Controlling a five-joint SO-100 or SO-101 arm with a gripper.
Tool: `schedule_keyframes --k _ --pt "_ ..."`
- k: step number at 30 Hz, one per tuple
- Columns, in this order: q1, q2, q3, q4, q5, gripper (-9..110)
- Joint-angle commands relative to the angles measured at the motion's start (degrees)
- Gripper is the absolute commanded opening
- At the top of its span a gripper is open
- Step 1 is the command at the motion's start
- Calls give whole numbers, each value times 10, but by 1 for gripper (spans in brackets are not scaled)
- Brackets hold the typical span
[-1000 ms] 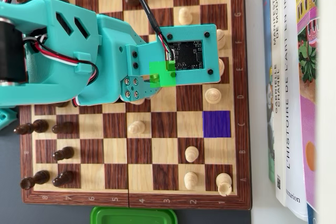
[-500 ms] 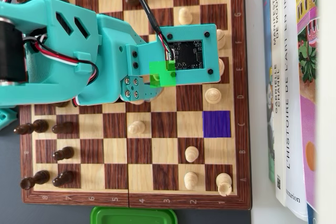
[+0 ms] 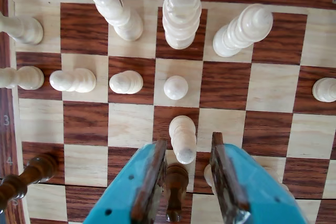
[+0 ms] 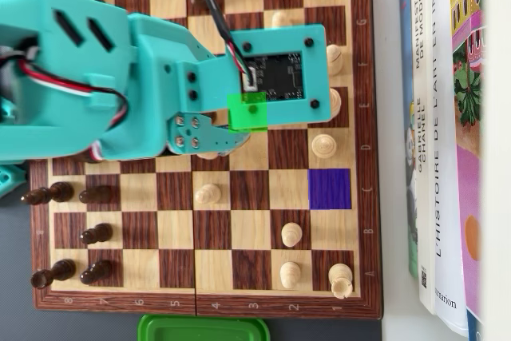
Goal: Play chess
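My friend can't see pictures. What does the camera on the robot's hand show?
The robot's open teal gripper hangs over a wooden chessboard, with a white pawn and a dark pawn between its two fingers. Beyond them a row of white pawns crosses the board, and three taller white pieces stand on the back row.

**Beside the board**

Books lie stacked along the right edge of the overhead view, spines facing left, one reading "L'HISTOIRE DE L'ART EN IMAGES", partly cut off. A green lid or container rim, hard to tell which, sits at the bottom edge.
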Motion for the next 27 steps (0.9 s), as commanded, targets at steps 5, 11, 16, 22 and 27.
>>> schedule_keyframes --k 5,11,16,22,27 --pt "4 75 -6 -7 -3 14" --pt "31 171 14 -5 -4 14" --pt "56 251 63 -7 -4 14" --pt "78 351 131 -16 -4 14" --pt "83 423 242 -130 -4 14"
